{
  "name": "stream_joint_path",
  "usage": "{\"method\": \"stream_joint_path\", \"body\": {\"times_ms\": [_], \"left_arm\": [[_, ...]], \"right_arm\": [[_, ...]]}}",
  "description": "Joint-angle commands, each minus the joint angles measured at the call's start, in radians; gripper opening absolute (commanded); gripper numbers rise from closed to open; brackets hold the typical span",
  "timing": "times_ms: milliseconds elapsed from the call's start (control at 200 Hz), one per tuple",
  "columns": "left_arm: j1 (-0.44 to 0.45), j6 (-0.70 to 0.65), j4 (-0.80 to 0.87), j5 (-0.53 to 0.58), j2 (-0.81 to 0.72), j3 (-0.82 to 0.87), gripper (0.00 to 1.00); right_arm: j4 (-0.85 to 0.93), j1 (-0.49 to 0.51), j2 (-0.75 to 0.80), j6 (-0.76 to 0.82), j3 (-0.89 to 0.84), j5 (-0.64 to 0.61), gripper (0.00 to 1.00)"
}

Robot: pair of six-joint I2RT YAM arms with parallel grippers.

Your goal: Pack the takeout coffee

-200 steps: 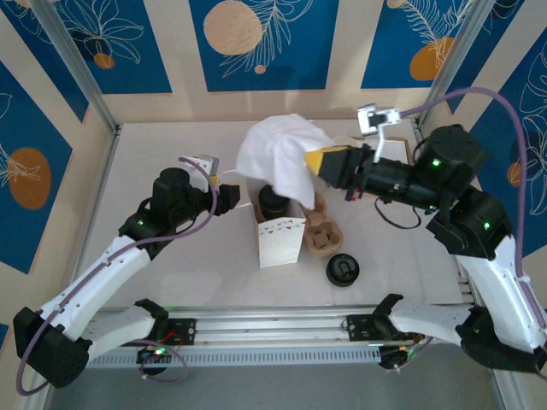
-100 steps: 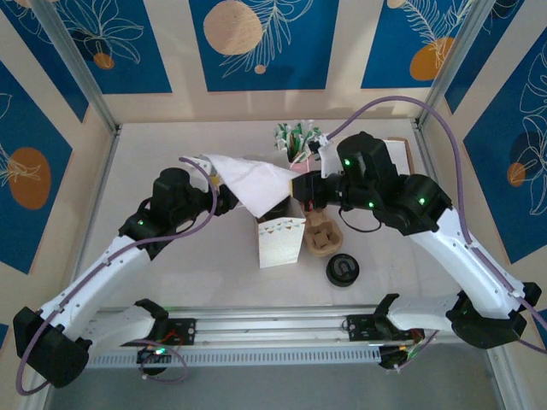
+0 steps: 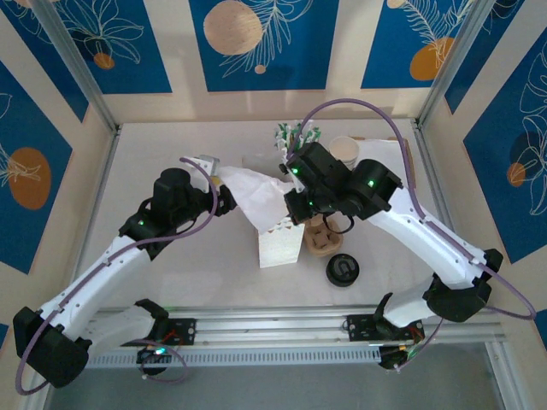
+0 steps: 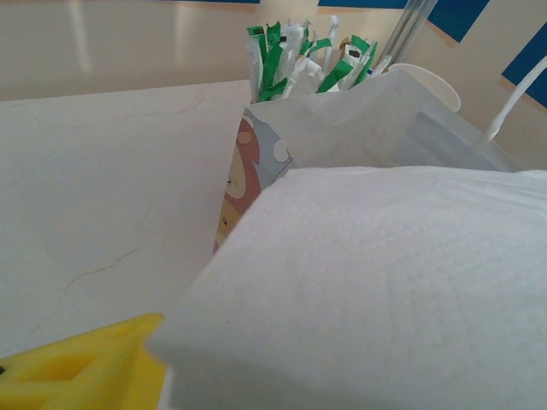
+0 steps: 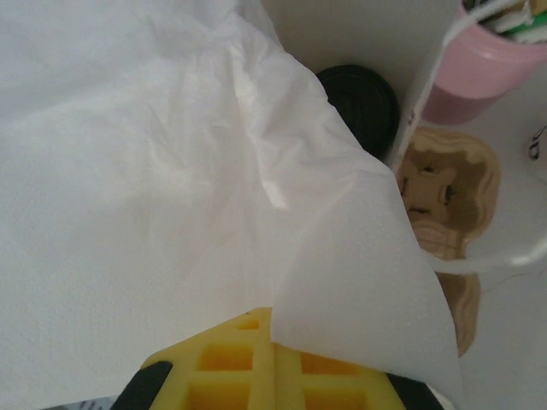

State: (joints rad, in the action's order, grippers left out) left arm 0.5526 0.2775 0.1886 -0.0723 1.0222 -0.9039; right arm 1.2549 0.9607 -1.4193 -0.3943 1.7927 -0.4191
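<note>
Right fingers (image 5: 231,367) are pinching a white napkin (image 3: 256,192) over the open bag (image 3: 280,243). The coffee (image 5: 361,104) looks to sit inside, black lid up. Best bet: tuck the napkin beside the cup, not onto the lid. Left fingers (image 4: 85,359) are at the bag's rim, partly open. A second ago the right arm was off right, with the napkin held high.

A white napkin (image 3: 256,192) is draping over the mouth of a white paper bag (image 3: 280,246) standing upright on the pale table (image 3: 214,273). A brown cardboard cup carrier (image 3: 323,241) is lying just beside the bag, with a low stack of black lids (image 3: 342,271) sitting near it. A pink cup (image 5: 479,81) of green-and-white packets and a stack of paper cups (image 3: 346,149) are standing at the back.
</note>
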Motion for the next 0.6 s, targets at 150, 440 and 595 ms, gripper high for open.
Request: {"method": "stream_joint_path", "body": {"times_ms": [150,440,595], "left_arm": [[0.015,-0.031,0.001,0.016,-0.005,-0.01,0.69],[0.017,-0.031,0.001,0.017,-0.005,-0.009,0.69],[0.018,-0.032,0.001,0.017,-0.002,-0.009,0.69]], "right_arm": [[0.114,0.053,-0.113,0.066,0.127,-0.133,0.0],[0.12,0.078,-0.185,0.042,0.168,-0.159,0.12],[0.071,0.075,-0.165,0.024,0.138,-0.138,0.28]]}}
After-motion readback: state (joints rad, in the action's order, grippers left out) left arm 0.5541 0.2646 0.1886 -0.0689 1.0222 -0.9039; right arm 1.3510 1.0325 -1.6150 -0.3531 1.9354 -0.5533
